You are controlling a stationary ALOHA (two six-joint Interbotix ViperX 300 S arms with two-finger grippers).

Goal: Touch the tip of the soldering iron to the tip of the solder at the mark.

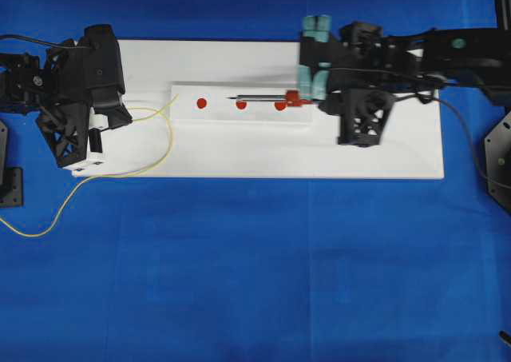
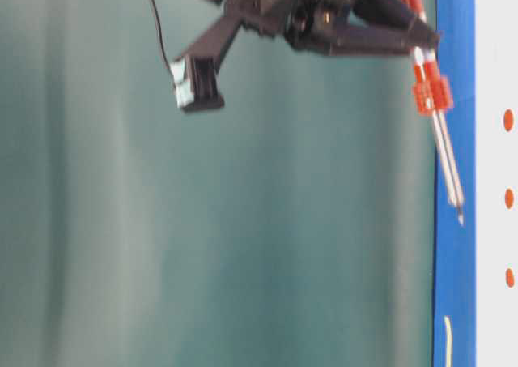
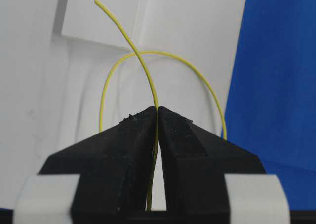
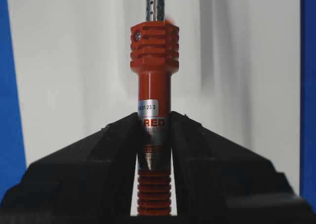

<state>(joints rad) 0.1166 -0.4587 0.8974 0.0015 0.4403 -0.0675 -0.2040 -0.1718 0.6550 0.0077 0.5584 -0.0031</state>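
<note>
Right gripper (image 4: 154, 135) clamps the soldering iron (image 1: 263, 100) by its red handle, long axis level across the white board (image 1: 383, 158), tip pointing to 9 o'clock over the raised strip's red marks (image 1: 201, 103). Left gripper (image 3: 157, 120), jaws shut tight, pinches the solder (image 3: 129, 41); its free end curves toward 11 o'clock in the wrist view, well apart from the iron's tip.

Left pincer (image 3: 157, 116) and right pincer (image 4: 154, 130) are both clamped tight.
</note>
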